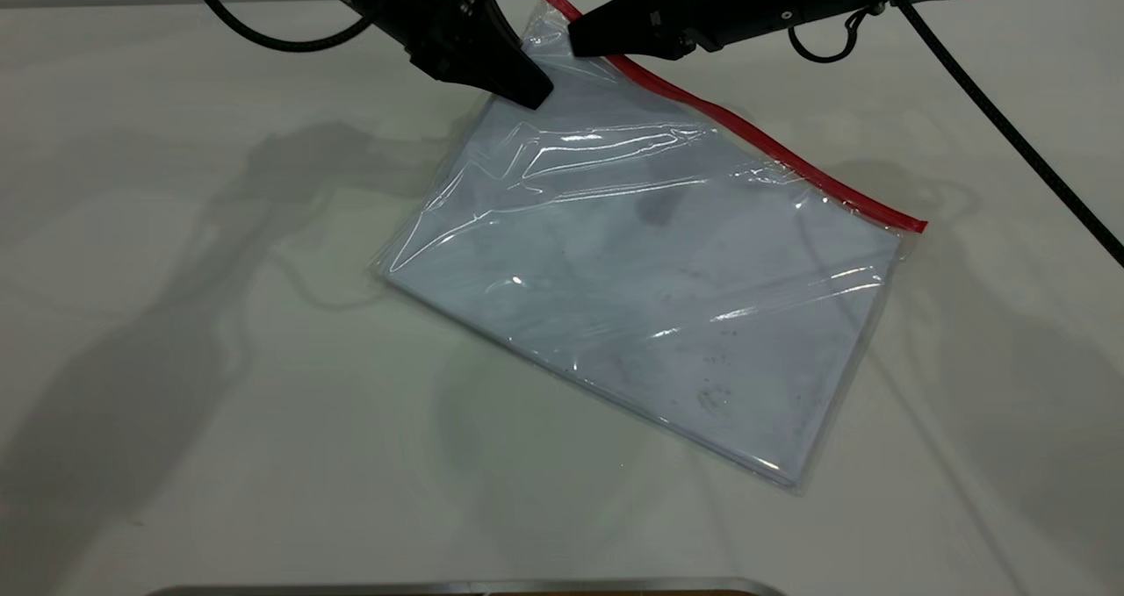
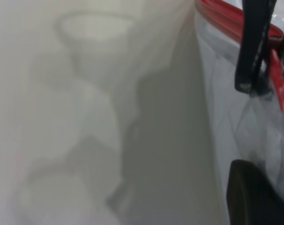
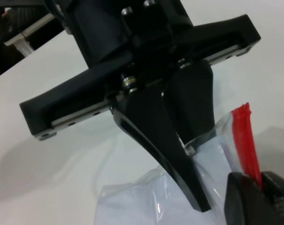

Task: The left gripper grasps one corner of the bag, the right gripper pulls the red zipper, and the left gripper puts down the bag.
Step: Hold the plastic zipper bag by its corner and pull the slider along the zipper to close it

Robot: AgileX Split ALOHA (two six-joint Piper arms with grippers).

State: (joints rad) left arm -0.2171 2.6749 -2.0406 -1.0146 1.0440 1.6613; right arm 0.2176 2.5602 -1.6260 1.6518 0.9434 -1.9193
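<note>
The bag (image 1: 650, 289), a clear pouch with white sheets inside, lies slanted on the white table, its far corner raised. The red zipper (image 1: 764, 144) runs along its far right edge. My left gripper (image 1: 531, 94) is shut on that raised corner beside the zipper's far end. In the right wrist view its fingers (image 3: 170, 150) pinch the clear plastic (image 3: 146, 206). My right gripper (image 1: 575, 41) is shut on the red zipper near that end; the red strip (image 3: 245, 140) passes between its own fingers (image 3: 240, 201). The slider tab is hidden.
A metal-edged object (image 1: 457, 587) lies at the table's near edge. A black cable (image 1: 1010, 131) trails from the right arm across the table's right side. The two grippers are almost touching above the bag's far corner.
</note>
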